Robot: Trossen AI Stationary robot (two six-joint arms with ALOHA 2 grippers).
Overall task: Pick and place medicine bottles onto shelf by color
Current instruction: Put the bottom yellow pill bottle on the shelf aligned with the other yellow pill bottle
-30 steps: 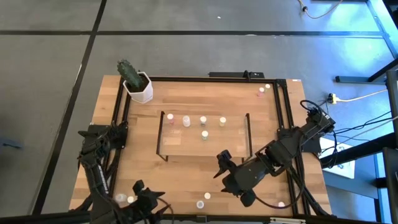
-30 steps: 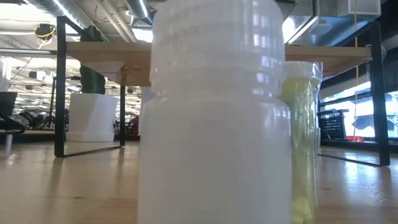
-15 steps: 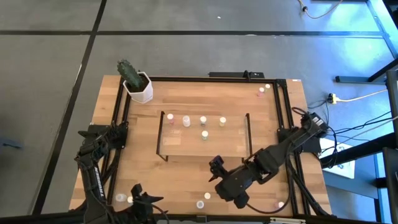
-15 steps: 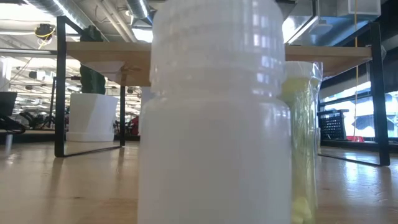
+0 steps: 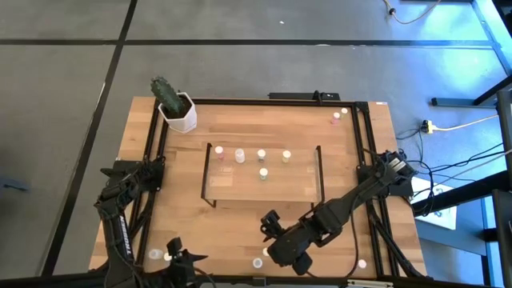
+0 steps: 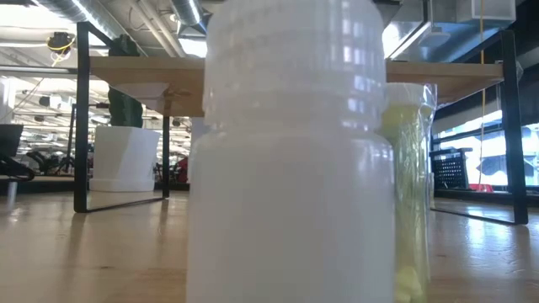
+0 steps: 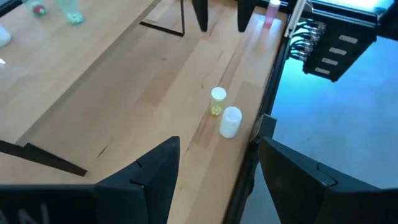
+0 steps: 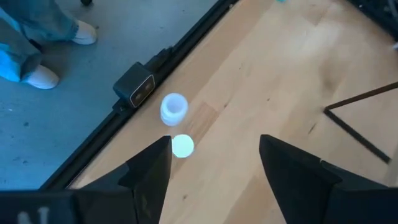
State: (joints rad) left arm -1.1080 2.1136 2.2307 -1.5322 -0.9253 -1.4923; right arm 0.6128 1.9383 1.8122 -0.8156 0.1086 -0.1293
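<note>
The right gripper (image 5: 270, 226) has slid along the front part of the table (image 5: 240, 120) in the last second, going from near the shelf's right end toward the middle of the front edge. Its fingers are spread wide and hold nothing. Just ahead of those fingers, near the table's front edge, stand two little bottles touching side by side: a white bottle (image 8: 173, 107) and a yellow bottle (image 8: 182, 145), which sits closer to the gap between the fingers. I think the arm is lining up to grab one of them, most likely the yellow one, but the fingers are not around it yet. Past the table edge, a person's shoes and trouser legs (image 8: 28, 43) show on the floor. The left gripper (image 5: 180, 252) waits at the front left corner, and it has drawn back a little toward that corner. Its fingers are wide too, with nothing in them. Out in front of them, near the table's edge, are a yellow bottle (image 7: 217, 101) and a white bottle (image 7: 231, 121) standing close together. The shelf (image 5: 240, 188) sits well behind both grippers, and it already has a row of bottles on its back part and one more nearer the middle. Two more bottles wait far off in the back right corner, so there is a lot of sorting still to do.
</note>
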